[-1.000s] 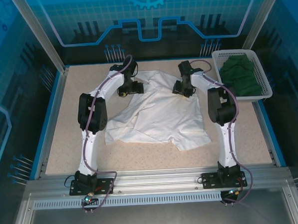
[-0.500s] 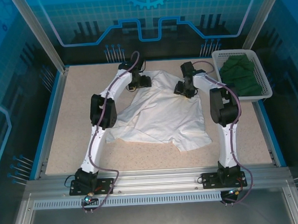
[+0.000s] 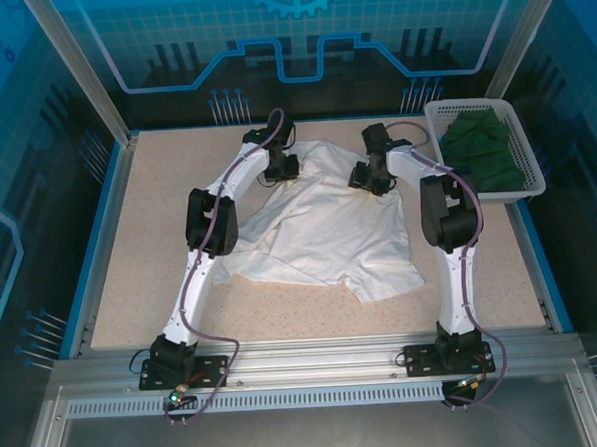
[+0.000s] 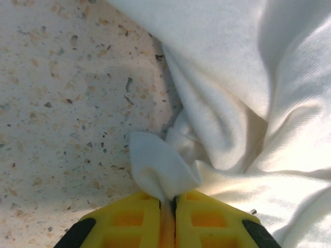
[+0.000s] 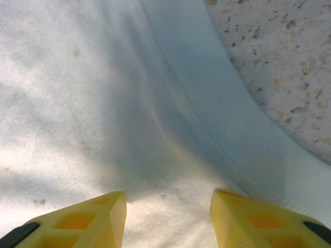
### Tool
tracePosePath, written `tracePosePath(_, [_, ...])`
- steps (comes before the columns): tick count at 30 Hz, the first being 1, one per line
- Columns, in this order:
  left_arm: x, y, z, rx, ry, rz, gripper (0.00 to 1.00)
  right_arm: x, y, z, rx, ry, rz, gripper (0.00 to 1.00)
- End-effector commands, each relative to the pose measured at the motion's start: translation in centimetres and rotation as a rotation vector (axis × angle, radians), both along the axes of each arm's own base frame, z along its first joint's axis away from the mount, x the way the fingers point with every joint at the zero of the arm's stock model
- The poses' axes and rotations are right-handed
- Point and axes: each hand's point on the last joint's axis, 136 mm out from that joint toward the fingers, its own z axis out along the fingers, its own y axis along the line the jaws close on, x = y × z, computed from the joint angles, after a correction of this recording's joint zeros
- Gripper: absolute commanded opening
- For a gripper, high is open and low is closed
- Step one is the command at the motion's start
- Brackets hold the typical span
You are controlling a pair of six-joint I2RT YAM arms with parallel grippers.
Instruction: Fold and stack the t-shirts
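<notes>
1. The left gripper [image 4: 167,200] is pressing its yellow fingers together on a small bunched fold of the white t-shirt [image 4: 243,72]. It is gripping right at the cloth's edge, above the speckled table [image 4: 62,93].
2. The right gripper [image 5: 168,209] is holding its fingers apart over flat white cloth, close to a ribbed hem.
3. The white t-shirt is lying wrinkled and uneven across the middle of the table, between the two arms. Its far edge is gathering into soft folds at the left gripper.
4. The dark green t-shirt [image 3: 485,149] is lying heaped in the white basket [image 3: 466,104] at the table's far right corner.
5. Compared with a second ago, the left gripper is sitting farther right and farther back. The shirt's far-left corner is lying almost where it was. The right gripper is staying almost where it was.
</notes>
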Motion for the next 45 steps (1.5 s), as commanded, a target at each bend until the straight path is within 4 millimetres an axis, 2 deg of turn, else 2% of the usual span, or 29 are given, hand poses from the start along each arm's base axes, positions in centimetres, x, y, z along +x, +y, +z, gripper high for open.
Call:
tracePosePath(1, [0.9,2.1,3.7,0.053,-0.092,0.012,0.13,-1.2,-0.5,-2.1,0.013,0.066,-0.026,0.48])
tracePosePath(5, [1.3,4.1,5.1,0.04,-0.119,0.043,0.15,-1.2,-0.6,-2.2,0.02,0.066,-0.036,0.48])
tracePosePath(13, [1.4,6.7,5.2,0.029,-0.104,0.087,0.04,-1.1,-0.8,-2.5,0.046,0.066,-0.06,0.46])
tracePosePath(16, [1.6,8.8,5.3,0.071,-0.108,0.125,0.04,-1.1,-0.9,-2.4,0.06,0.066,-0.072,0.46])
tracePosePath(19, [1.6,12.8,5.1,0.17,-0.101,0.215,0.04,-1.1,-1.1,-2.4,0.084,0.066,-0.097,0.45])
tracePosePath(24, [-0.1,20.3,4.0,0.212,-0.037,0.447,0.06,-1.3,-1.7,-2.2,0.118,0.063,-0.159,0.45])
tracePosePath(25, [-0.4,21.4,3.8,0.219,-0.027,0.482,0.06,-1.4,-1.8,-2.1,0.121,0.062,-0.17,0.45])
tracePosePath(27, [-1.1,23.6,3.8,0.231,-0.013,0.559,0.13,-1.6,-2.2,-2.0,0.134,0.057,-0.205,0.46])
tracePosePath(33, [-4.1,28.7,3.4,0.279,0.051,0.758,0.13,-2.6,-4.0,-1.5,0.118,0.048,-0.309,0.49])
tracePosePath(35, [-4.8,29.9,3.3,0.263,0.063,0.807,0.29,-3.0,-5.0,-1.6,0.114,0.039,-0.346,0.5])
tracePosePath(41, [-6.4,32.9,5.1,0.254,0.047,0.903,0.33,-3.3,-5.8,-1.0,0.135,0.013,-0.378,0.52])
tracePosePath(43, [-6.0,32.4,5.6,0.192,0.044,0.879,0.34,-2.6,-5.2,-0.2,0.154,-0.023,-0.338,0.56])
tracePosePath(45, [-5.3,30.7,6.7,0.132,0.029,0.807,0.44,-2.0,-4.6,1.1,0.121,-0.049,-0.293,0.6])
